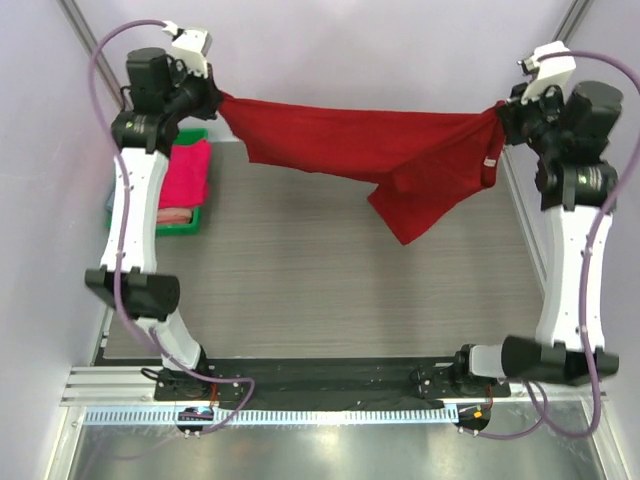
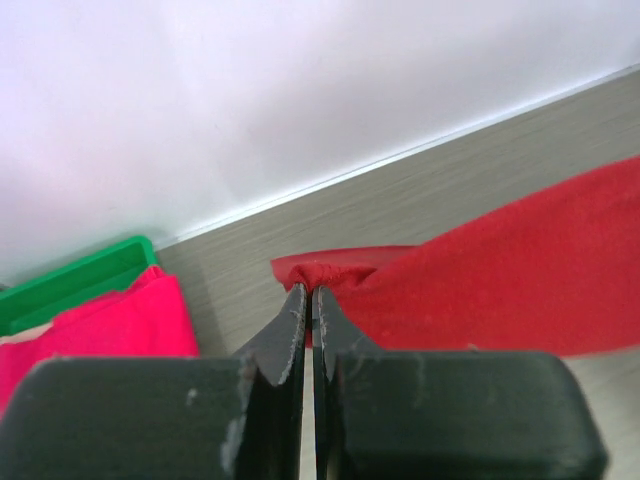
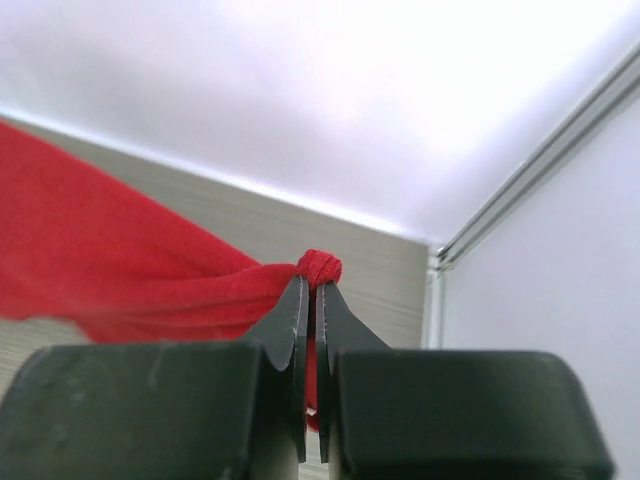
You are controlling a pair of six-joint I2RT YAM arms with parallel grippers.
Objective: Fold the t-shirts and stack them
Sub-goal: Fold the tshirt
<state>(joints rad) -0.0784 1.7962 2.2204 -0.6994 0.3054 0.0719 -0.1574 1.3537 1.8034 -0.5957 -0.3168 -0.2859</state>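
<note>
A deep red t-shirt (image 1: 380,155) with a small white label hangs stretched in the air across the far side of the table, sagging in the middle with a flap drooping at the right. My left gripper (image 1: 215,98) is shut on its left end, seen pinched in the left wrist view (image 2: 308,290) with red cloth (image 2: 500,270) trailing right. My right gripper (image 1: 503,112) is shut on its right end, a bunched fold between the fingertips in the right wrist view (image 3: 318,283). A bright pink t-shirt (image 1: 188,172) lies folded in the tray, also in the left wrist view (image 2: 110,325).
A green plastic tray (image 1: 185,226) stands at the far left of the table, beside the left arm, with a salmon cloth (image 1: 175,215) under the pink one. The grey wood-grain table (image 1: 320,290) lies below. White walls enclose the back and sides.
</note>
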